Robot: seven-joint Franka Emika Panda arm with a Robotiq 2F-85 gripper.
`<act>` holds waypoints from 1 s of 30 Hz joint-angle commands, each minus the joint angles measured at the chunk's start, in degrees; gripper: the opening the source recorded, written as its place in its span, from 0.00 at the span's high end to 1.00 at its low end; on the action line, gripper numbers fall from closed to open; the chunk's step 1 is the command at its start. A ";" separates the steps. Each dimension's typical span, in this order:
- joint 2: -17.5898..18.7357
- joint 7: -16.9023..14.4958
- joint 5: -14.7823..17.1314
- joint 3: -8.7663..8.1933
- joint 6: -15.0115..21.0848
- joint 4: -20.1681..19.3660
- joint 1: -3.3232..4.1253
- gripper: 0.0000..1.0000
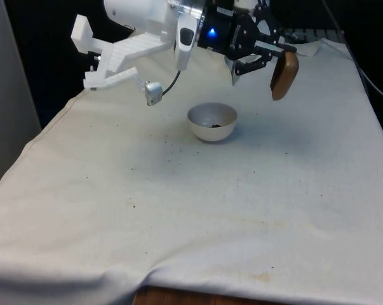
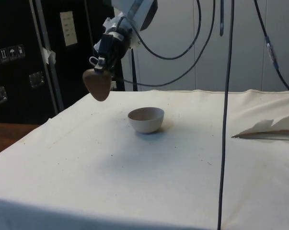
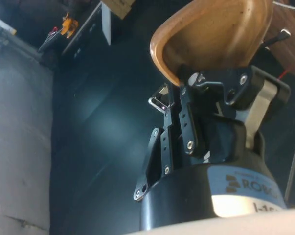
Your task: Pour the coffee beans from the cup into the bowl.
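The gripper (image 1: 275,56) holds a brown cup (image 1: 284,75) in the air, near a white bowl (image 1: 212,122) with beans (image 1: 213,125) on the table (image 1: 178,210).

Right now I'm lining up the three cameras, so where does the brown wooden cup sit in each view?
Front view: the brown wooden cup hangs in the black gripper, above and towards the front view's right of the white bowl.
Side view: the cup hangs above the cloth, apart from the bowl.
Wrist view: the cup, rim pinched by the gripper.
Shared landmark: the gripper holding the cup's rim.
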 commanded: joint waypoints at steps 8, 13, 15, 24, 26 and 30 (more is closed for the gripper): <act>-0.57 0.57 -2.58 -0.17 2.58 0.17 0.52 1.00; -0.63 0.57 -3.55 -0.11 3.21 0.40 0.57 1.00; -0.63 0.63 -4.01 -0.11 3.55 0.63 0.57 1.00; -0.52 0.69 -5.90 0.69 5.79 1.55 0.57 1.00; -0.52 0.69 -6.30 0.92 6.47 1.72 0.57 1.00; -0.46 0.57 -7.51 1.49 8.02 2.06 0.52 1.00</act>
